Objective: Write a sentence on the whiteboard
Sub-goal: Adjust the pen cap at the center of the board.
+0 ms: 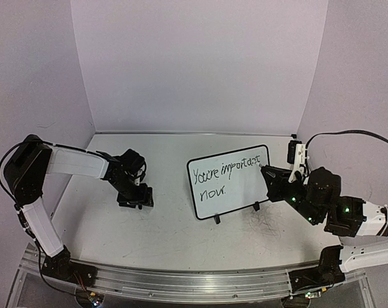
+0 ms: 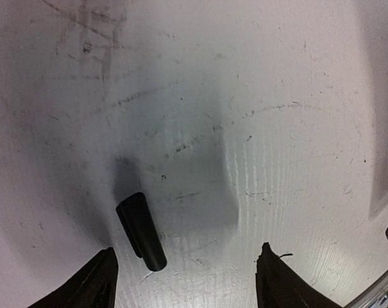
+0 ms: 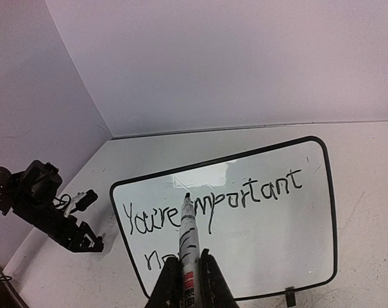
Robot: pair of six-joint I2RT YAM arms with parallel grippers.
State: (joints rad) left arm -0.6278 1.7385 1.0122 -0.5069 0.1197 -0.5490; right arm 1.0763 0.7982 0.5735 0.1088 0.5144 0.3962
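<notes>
The whiteboard (image 1: 235,189) stands tilted on two black feet mid-table, with "You're important now." written on it in black. It fills the lower middle of the right wrist view (image 3: 270,244). My right gripper (image 1: 275,178) is at the board's right edge, shut on a white-and-black marker (image 3: 188,228) between its fingers (image 3: 170,282). The marker tip points at the board's face; I cannot tell whether it touches. My left gripper (image 1: 135,196) points down at the table left of the board, open and empty (image 2: 187,260). A black marker cap (image 2: 141,231) lies on the table between its fingers.
The white table (image 1: 168,237) is scuffed with pen marks. Pale walls close in the back and both sides. A black-and-white camera with a cable (image 1: 295,154) sits on my right wrist. A metal rail (image 1: 181,282) runs along the near edge.
</notes>
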